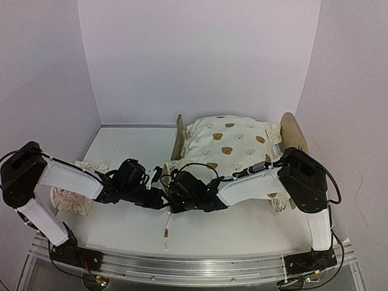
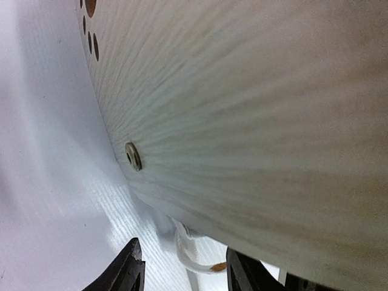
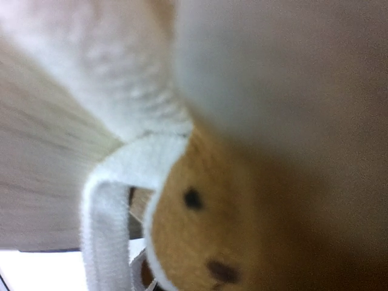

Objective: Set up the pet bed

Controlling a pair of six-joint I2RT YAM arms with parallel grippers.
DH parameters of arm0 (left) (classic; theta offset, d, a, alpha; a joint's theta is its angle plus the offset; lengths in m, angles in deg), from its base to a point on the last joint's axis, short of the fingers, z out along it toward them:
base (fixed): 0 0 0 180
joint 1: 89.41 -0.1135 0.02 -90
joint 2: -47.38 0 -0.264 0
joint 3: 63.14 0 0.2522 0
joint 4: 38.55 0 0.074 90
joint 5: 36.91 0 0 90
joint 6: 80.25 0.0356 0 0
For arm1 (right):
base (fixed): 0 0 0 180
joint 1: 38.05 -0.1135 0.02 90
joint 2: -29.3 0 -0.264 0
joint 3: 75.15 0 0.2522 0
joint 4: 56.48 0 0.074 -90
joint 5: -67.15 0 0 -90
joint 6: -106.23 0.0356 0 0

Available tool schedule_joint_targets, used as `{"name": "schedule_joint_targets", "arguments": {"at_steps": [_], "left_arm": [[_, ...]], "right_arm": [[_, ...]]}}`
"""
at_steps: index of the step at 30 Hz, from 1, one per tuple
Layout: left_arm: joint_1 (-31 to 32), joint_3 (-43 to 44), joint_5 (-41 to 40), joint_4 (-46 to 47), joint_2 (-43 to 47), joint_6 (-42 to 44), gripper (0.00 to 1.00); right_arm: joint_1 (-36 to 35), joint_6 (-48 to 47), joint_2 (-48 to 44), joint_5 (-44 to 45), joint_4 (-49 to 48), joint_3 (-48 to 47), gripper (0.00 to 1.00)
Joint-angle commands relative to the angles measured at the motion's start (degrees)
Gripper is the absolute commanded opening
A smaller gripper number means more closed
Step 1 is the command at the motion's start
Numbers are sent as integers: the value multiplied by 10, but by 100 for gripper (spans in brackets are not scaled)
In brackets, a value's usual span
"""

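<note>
- pet bed (image 1: 295,130) sits at about 1 o'clock from the centre of the table (image 1: 121,145) in the top view, footboard (image 1: 179,136) toward 9, headboard toward 3
- quilt (image 1: 227,142) already lies over the bed, rumpled, covering nearly all of it; the mattress is mostly hidden underneath, so we can't confirm how it sits
- pillow (image 1: 71,199) is not on the bed: it lies on the table out at 9 o'clock, well apart from the frame, with the left arm crossing over its far edge in that view
- both arms converge at the bed's 7 o'clock corner, footboard end of the near rail; left gripper (image 1: 156,193) and right gripper (image 1: 174,195) are just beside each other
- left fingers (image 2: 130,274) stand spread, clamping nothing; a white tie (image 2: 193,254) hangs in the gap, plywood with a screw (image 2: 133,156) close above
- right wrist view is blurred quilt and strap right up against the lens; its fingers don't show and the top view is too crowded, so we can't tell if they're released or clenched
- a loose tie (image 1: 167,230) trails from that corner toward 6 o'clock
- our read: bedding is roughly on; what's left looks like securing and squaring the quilt at this corner, then moving the pillow to the headboard end
- we'd call it a bit past halfway
</note>
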Motion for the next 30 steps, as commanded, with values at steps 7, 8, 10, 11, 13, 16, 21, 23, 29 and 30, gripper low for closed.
{"name": "schedule_joint_targets", "arguments": {"at_steps": [7,8,10,11,13,16,21,23,29,30], "left_arm": [[5,6,40,77,-31,6,34],[5,7,41,80,-32,5,33],[5,7,40,84,-35,5,28],[5,7,40,87,-36,5,26],[5,7,38,92,-38,5,19],[5,6,37,101,-43,1,6],[5,3,34,108,-46,-2,0],[5,2,30,105,-44,-5,0],[5,-3,-1,80,-29,-14,0],[5,-4,-5,77,-27,-17,0]], "right_arm": [[-3,9,-41,0,-9,8,0],[-3,9,-40,-2,-10,8,0],[-3,11,-40,-4,-10,7,0],[-3,11,-40,-6,-10,6,0],[-3,11,-40,-7,-10,6,0],[-3,12,-41,-9,-10,7,0],[-3,12,-45,-11,-11,11,0],[-3,10,-48,-9,-11,14,0],[-3,-11,-72,-16,-4,29,12],[-3,-14,-78,-17,0,33,16]]}}
